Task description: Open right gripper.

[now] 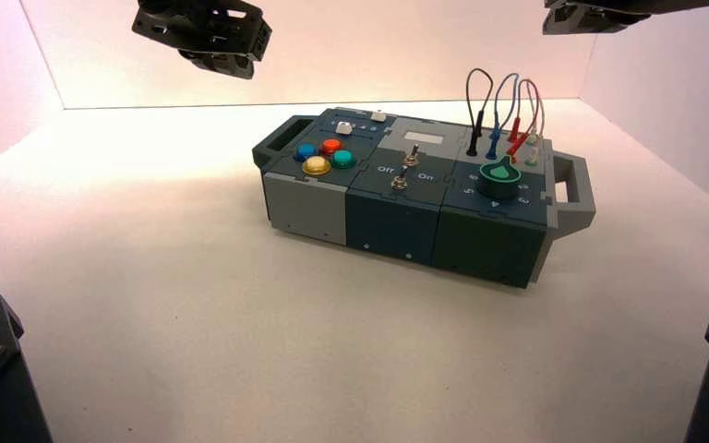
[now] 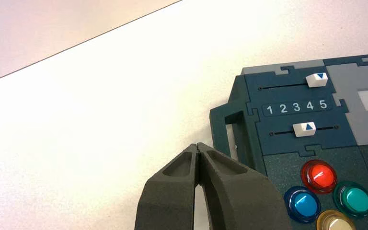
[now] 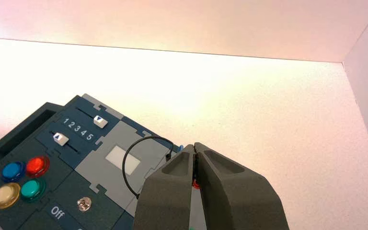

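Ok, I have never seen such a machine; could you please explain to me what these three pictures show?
Two black robot arms work beside a box on a pale surface. One picture looks down from above and behind them; the others come from cameras on each wrist. The box carries four round coloured buttons, white sliders, metal switches, a green knob and thin wires. The black left gripper and black right gripper are raised above the surface, both shut, holding nothing.

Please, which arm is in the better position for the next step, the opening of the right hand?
The right. The task names the right hand, whose fingers are together above the box's wire end, holding nothing. The left hand, left of the box's button end, seems not needed.
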You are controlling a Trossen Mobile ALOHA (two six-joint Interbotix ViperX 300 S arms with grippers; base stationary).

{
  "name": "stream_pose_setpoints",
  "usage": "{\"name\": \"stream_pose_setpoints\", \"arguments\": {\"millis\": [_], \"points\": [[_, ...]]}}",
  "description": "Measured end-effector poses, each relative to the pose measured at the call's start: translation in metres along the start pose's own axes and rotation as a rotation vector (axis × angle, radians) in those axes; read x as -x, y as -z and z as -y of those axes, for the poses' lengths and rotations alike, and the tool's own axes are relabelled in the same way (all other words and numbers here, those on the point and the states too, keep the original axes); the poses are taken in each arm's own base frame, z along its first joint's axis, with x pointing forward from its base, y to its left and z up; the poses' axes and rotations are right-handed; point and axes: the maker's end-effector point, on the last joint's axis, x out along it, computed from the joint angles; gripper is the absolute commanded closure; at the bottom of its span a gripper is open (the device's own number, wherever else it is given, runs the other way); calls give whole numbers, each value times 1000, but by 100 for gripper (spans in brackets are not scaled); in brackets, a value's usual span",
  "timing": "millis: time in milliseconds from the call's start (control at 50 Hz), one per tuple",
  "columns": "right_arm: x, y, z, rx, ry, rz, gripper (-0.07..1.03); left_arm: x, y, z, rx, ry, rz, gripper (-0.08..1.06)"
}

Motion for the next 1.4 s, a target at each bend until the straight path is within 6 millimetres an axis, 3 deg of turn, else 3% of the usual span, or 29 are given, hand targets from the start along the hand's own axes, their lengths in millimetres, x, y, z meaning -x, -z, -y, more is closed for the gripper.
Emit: {"name": "stream_pose_setpoints", "arguments": {"millis": [620, 760, 880, 920, 940, 960, 1060, 1180, 1240, 1400], "points": [[0, 0, 0, -2, 0, -2, 97, 0, 0, 0, -2, 0, 0, 100], [-1, 2, 0, -1, 1, -6, 80, 0, 0, 0, 0, 0, 0, 100], [-4, 5, 0, -1, 1, -20, 50, 0, 0, -1, 1, -1, 1, 100], [-4, 5, 0, -1, 1, -20, 50, 0, 0, -1, 1, -1, 1, 100], [-5, 7, 0, 0, 1, -28, 45, 0, 0, 0, -2, 0, 0, 101], [-7, 9, 1, 0, 3, -37, 33, 0, 0, -1, 1, -1, 0, 100], [-12, 12, 1, -2, 3, -55, 22, 0, 0, -1, 1, -1, 1, 100], [-23, 16, 1, 1, 5, -87, 1, 0, 0, 0, 0, 0, 0, 100], [-29, 20, 1, 0, 5, -112, -3, 0, 0, -1, 1, -1, 0, 100], [-38, 23, 0, 1, 3, -165, -2, 0, 0, -1, 1, -1, 1, 100]]}}
